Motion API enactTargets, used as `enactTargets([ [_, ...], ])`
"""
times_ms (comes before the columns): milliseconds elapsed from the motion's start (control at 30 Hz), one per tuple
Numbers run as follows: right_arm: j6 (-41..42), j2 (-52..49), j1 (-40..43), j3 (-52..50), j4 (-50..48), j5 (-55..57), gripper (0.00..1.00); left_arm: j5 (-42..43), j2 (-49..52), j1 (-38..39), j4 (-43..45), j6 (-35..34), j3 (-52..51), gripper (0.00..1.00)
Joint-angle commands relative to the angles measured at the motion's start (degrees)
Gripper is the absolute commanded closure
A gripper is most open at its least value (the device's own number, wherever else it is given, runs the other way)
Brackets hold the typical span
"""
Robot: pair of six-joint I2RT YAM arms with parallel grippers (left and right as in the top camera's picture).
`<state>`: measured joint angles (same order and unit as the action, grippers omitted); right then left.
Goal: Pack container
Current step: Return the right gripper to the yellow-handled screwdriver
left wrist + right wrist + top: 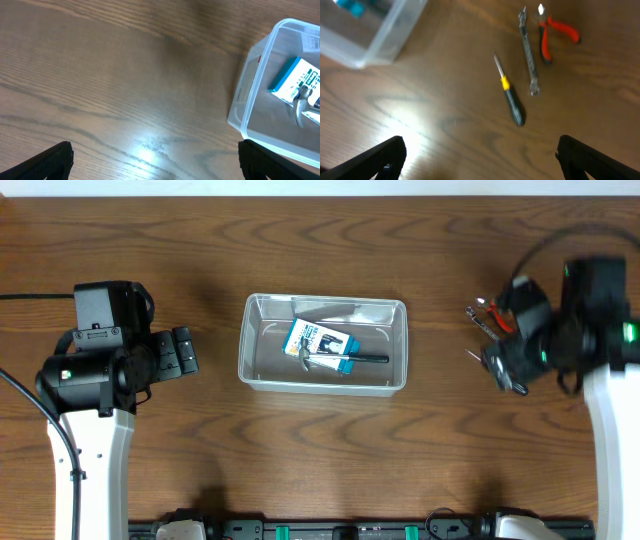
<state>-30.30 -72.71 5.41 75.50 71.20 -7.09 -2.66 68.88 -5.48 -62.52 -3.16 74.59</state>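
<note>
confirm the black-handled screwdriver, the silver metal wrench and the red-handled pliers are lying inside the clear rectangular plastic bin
Not right. The black-handled screwdriver, the silver metal wrench and the red-handled pliers are lying on the brown wooden table, outside the clear rectangular plastic bin. The right wrist view shows it.

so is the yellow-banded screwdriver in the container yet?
No, the screwdriver lies on the bare table beside the wrench and red pliers, outside the container.
</note>
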Motion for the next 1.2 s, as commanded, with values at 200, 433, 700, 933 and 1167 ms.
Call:
enactTargets([
  [200, -8.3, -0.2, 5.6, -14.9, -8.9, 2.7, 0.01, 0.3, -0.4, -0.2, 0.0, -0.6, 0.3, 0.02],
  [433, -9.5, -4.2, 6.3, -12.5, -15.0, 2.5, 0.01, 0.3, -0.4, -0.2, -0.2, -0.5, 0.3, 0.02],
  [700, -14.2, -15.3, 6.3, -12.5, -17.0, 7.3, 0.01, 0.3, -0.4, -0.2, -0.2, -0.5, 0.3, 0.02],
  [933, -15.6, -24.6, 6.3, -12.5, -19.0, 7.1, 0.01, 0.3, -0.4, -0.2, -0.2, -0.5, 0.3, 0.02],
  [1167, -16.6, -29.8, 6.3, -12.5, -19.3, 7.1, 0.01, 0.3, -0.4, -0.2, -0.2, -0.6, 0.3, 0.02],
])
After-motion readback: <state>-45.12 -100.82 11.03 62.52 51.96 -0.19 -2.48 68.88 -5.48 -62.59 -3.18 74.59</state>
